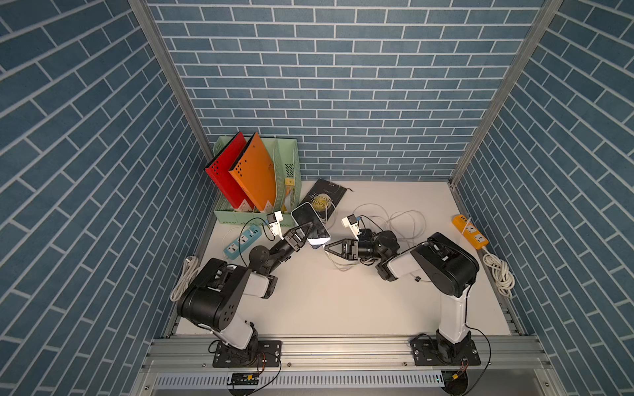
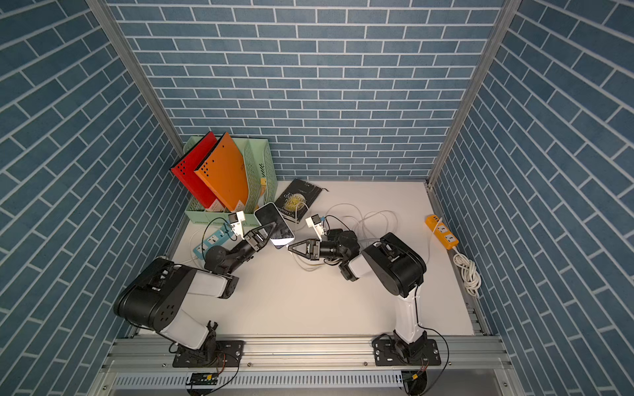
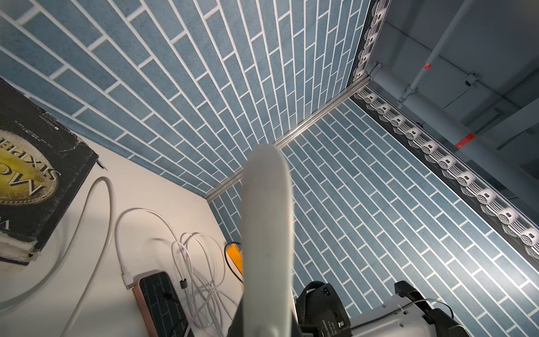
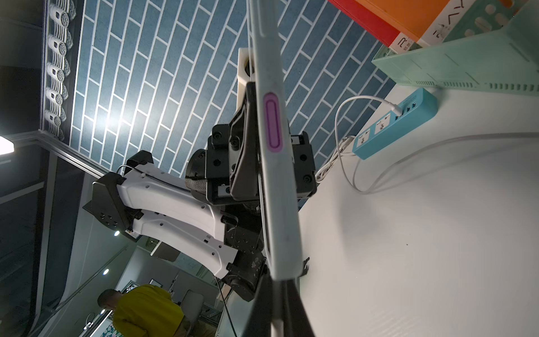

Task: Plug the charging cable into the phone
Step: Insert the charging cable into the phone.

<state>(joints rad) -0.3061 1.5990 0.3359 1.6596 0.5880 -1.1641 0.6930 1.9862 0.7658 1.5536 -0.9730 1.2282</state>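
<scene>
My left gripper [image 1: 308,227] is shut on the front and back of a white phone [image 1: 306,213] with a dark screen, holding it tilted above the table in both top views [image 2: 271,214]. In the left wrist view the phone [image 3: 267,221] shows edge-on. My right gripper [image 1: 327,247] is shut on the white charging cable [image 4: 276,329], its tips right at the phone's lower end [image 4: 287,262]. The plug itself is hidden there. The rest of the cable lies in loose loops [image 1: 404,219] on the table behind my right wrist.
A mint file rack [image 1: 240,219] with red and orange folders stands back left, with a black book [image 1: 324,199] beside it. A blue power strip [image 1: 242,241] lies left and an orange one [image 1: 470,229] right. A pink-edged phone-like slab [image 3: 159,303] lies among the cable loops.
</scene>
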